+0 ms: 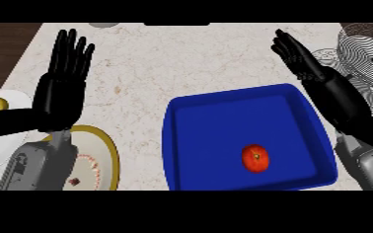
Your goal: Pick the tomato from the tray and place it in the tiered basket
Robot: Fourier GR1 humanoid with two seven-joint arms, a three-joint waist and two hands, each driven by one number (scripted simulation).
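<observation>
A red tomato [256, 158] lies in the near right part of a blue tray [218, 109] on the marble counter. My right hand [331, 93] is raised over the tray's right rim, fingers straight and open, well above and beyond the tomato. At the view's left my left hand [62, 86] rests open with fingers pointing up, far from the tray. The wire tiered basket [354, 47] shows partly at the upper right edge, behind my right hand.
A yellow-rimmed plate [104, 150] with a small piece of food sits at the lower left, partly under my left forearm. A grey round object [103, 24] peeks in at the counter's far edge. The dark counter edge runs along the upper left.
</observation>
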